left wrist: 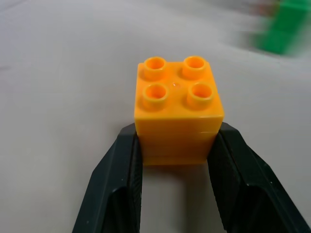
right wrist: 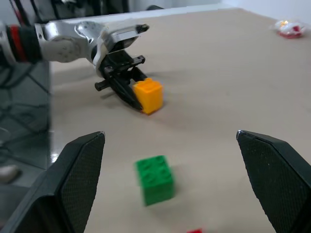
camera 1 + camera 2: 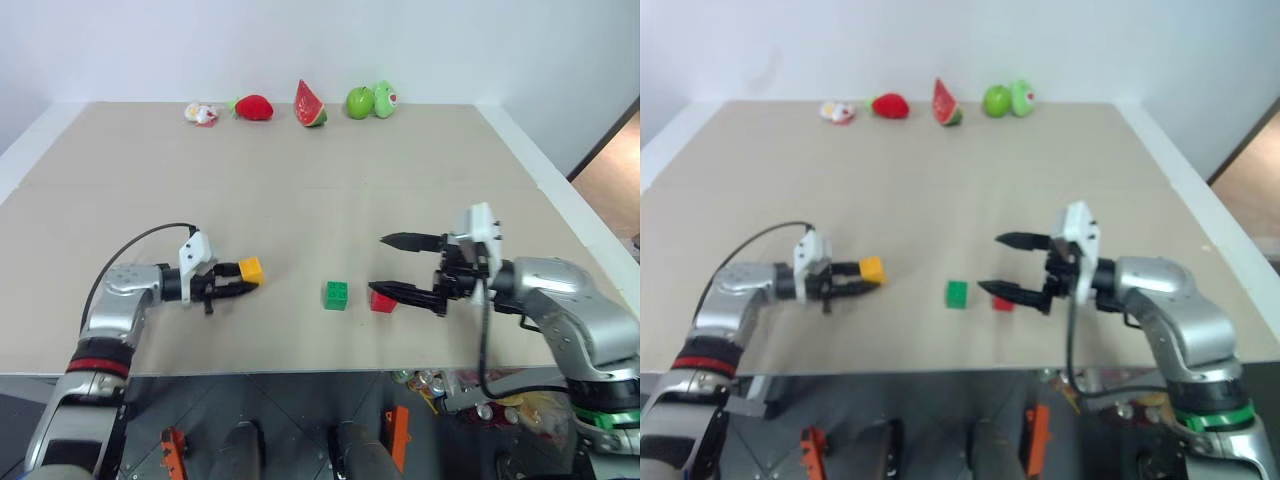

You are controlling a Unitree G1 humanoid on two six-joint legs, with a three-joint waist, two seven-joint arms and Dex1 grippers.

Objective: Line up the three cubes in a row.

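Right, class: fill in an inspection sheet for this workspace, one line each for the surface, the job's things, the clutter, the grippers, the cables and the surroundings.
Surface: beige table, flat, white edging.
Job's things: yellow-orange cube, green cube and red cube lie near the front edge, roughly in a line with gaps between them.
Clutter: strawberry, watermelon slice, green apple, a green toy and a small white-and-red toy along the far edge.
Grippers: left gripper shut on the yellow-orange cube; right gripper open, its lower finger by the red cube.
Cables: black cable looping over the left arm.
Surroundings: white wall behind; floor beyond the table's right side.
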